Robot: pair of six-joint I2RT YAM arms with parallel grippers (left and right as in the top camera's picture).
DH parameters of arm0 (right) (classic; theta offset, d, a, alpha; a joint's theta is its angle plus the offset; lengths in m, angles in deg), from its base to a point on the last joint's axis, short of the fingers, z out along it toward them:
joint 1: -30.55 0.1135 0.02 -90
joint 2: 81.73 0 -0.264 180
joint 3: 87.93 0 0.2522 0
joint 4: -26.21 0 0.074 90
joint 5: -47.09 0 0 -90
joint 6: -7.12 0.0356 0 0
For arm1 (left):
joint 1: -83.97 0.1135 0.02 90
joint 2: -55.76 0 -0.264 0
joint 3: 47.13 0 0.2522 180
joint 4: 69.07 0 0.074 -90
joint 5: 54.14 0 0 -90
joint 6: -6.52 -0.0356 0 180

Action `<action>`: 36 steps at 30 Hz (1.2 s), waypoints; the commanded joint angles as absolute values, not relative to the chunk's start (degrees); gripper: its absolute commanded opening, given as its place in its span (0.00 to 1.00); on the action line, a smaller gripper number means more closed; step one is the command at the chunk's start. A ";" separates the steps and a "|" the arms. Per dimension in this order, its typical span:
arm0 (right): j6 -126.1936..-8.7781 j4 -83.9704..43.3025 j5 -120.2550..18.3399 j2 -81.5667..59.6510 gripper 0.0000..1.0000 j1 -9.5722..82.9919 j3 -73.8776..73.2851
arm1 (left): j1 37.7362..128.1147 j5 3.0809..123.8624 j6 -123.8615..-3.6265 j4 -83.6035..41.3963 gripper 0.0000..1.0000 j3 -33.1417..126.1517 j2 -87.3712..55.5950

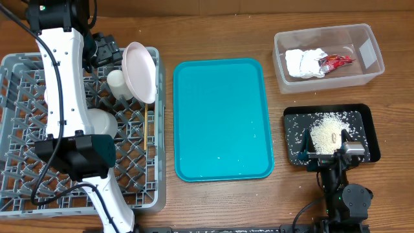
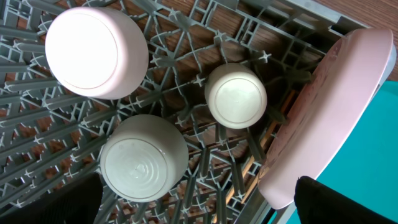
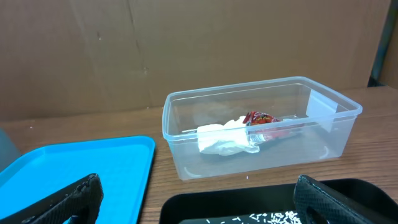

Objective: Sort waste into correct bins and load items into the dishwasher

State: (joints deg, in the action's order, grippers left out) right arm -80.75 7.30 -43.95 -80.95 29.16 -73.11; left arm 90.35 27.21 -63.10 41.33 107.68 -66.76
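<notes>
From overhead: grey dish rack (image 1: 19,181) at left, teal tray (image 1: 223,120) in the middle, clear tub (image 1: 372,65) and black tray (image 1: 363,120) at right. Leaning on edge against the rack's right wall: pinkish plate (image 1: 141,71).

Clear only from the left wrist: pinkish bowl (image 2: 93,53), pale bowl (image 2: 143,158) and small cup (image 2: 236,96), all upturned on the lattice. Above them, left gripper (image 2: 199,208) spread wide, holding nothing.

In the tub: napkin (image 3: 227,140) touching red wrapper (image 3: 264,119). On the black tray: rice heap (image 1: 326,133), barely in the right wrist view. Right gripper (image 3: 199,205) spread wide, empty.
</notes>
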 commanded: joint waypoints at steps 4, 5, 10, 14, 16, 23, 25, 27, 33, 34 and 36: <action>-81.17 7.61 -43.84 -81.57 1.00 28.96 -73.70 | 89.95 26.86 -64.21 41.33 1.00 108.86 -66.37; -81.17 7.61 -43.84 -81.57 1.00 28.96 -73.70 | 89.95 26.88 -64.21 41.33 1.00 108.86 -66.37; -81.17 7.61 -43.84 -81.57 1.00 28.96 -73.70 | 89.95 26.86 -64.21 41.33 1.00 108.86 -66.37; -81.17 7.61 -43.86 -81.57 1.00 28.96 -73.70 | 89.95 26.86 -64.21 41.33 1.00 108.86 -66.37; -81.17 7.61 -43.84 -81.57 1.00 28.96 -73.70 | 89.95 26.88 -64.21 41.33 1.00 108.84 -66.37; -81.17 7.61 -43.84 -81.57 1.00 28.96 -73.70 | 89.95 26.80 -64.24 41.51 1.00 108.86 -66.39; -81.17 7.61 -43.86 -81.57 1.00 28.96 -73.70 | 90.04 26.69 -64.21 41.48 1.00 108.86 -66.39; -81.17 7.61 -43.84 -81.57 1.00 28.96 -73.70 | 90.02 26.66 -64.24 41.48 1.00 108.86 -66.37; -81.17 7.61 -43.86 -81.57 1.00 28.96 -73.70 | 88.82 27.06 -64.24 41.51 1.00 108.86 -65.06; -81.17 7.61 -43.84 -81.57 1.00 28.96 -73.70 | 88.47 27.08 -64.21 41.51 1.00 108.86 -64.75; -81.17 7.61 -43.86 -81.57 1.00 28.96 -73.70 | 87.33 27.01 -64.26 41.07 1.00 108.86 -64.01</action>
